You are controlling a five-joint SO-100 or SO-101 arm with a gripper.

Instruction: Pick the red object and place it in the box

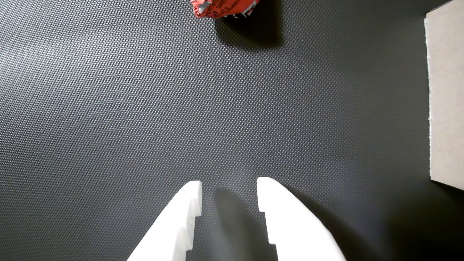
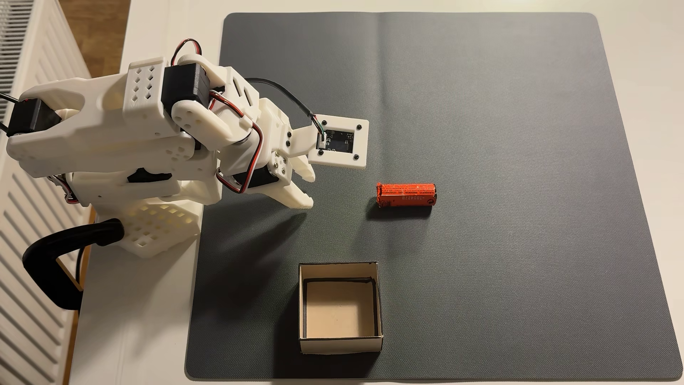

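In the fixed view, a white ribbed radiator [image 2: 22, 229] occupied the far left edge. Beside it, the white 3D-printed arm [image 2: 122, 122] stood on the white table [image 2: 148, 314], with a black clamp handle [image 2: 63, 255] at its base. The white two-finger gripper [image 2: 311, 190] hung over the left part of the dark grey textured mat [image 2: 518, 185], released and holding nothing. A white framed camera board [image 2: 338, 141] projected from the wrist above the fingers.

To the right of the gripper, apart from it, the small orange-red cylinder with crinkled printed wrapper [image 2: 406, 195] lay on its side on the mat, its long axis running left to right. The small square cardboard box with cream-white walls and tan floor [image 2: 338, 344] sat near the lower mat edge, open side up and well apart from the cylinder.

In the wrist view, the gripper [image 1: 229, 183] entered from the bottom edge, its fingertips separated over bare mat [image 1: 108, 108]. The cylinder [image 1: 223, 9] lay at the top edge, partly cropped. The box wall [image 1: 446, 94] appeared at the right edge.
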